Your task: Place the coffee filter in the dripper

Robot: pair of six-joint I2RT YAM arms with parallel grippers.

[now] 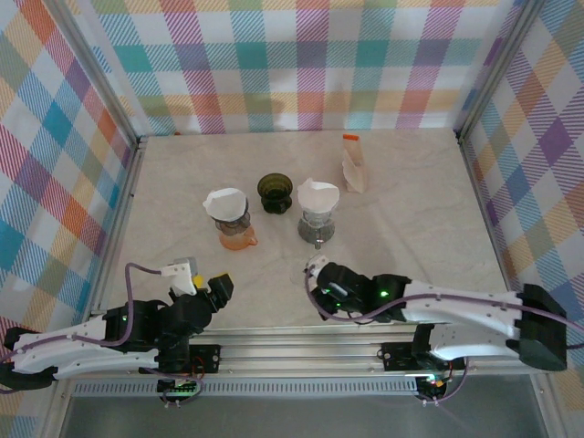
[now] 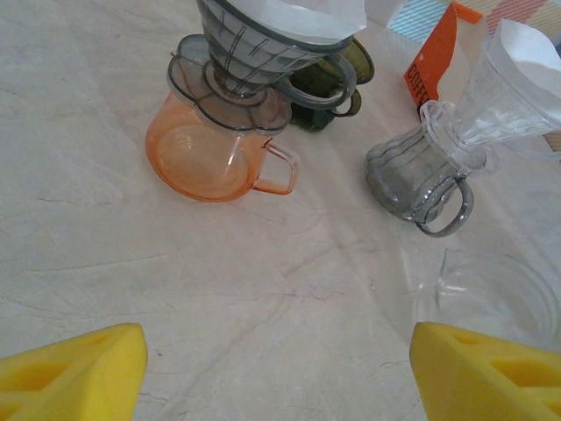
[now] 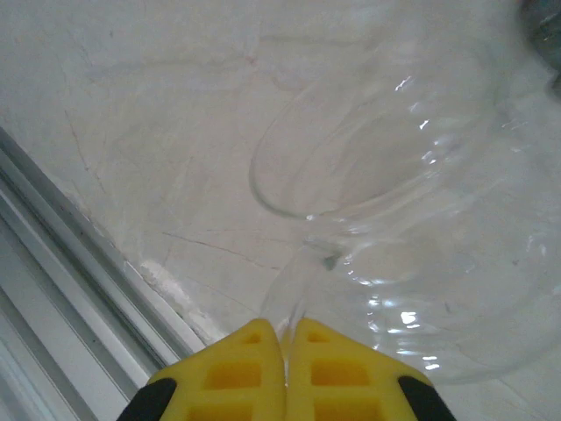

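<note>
The right hand (image 3: 285,373) is being held low over the near edge of the desk (image 1: 411,210). Its yellow fingers (image 3: 237,377) are being pressed together on the thin handle of a clear dripper (image 3: 412,219), which is resting on the marbled surface just beyond them. The left hand (image 2: 279,373) is being held low above the desk, well short of the glassware, with its fingers spread wide apart. Further back, one white coffee filter (image 1: 225,203) is being carried in a grey ribbed dripper (image 2: 254,48) seated on an orange carafe (image 2: 206,158). A second filter (image 1: 318,193) is being carried in a clear cone (image 2: 513,92) on a grey carafe (image 2: 412,175). A dark green dripper (image 1: 274,193) is standing between the two carafes and slightly behind them, and an orange-topped filter pack (image 1: 353,166) is standing at the back right.
</note>
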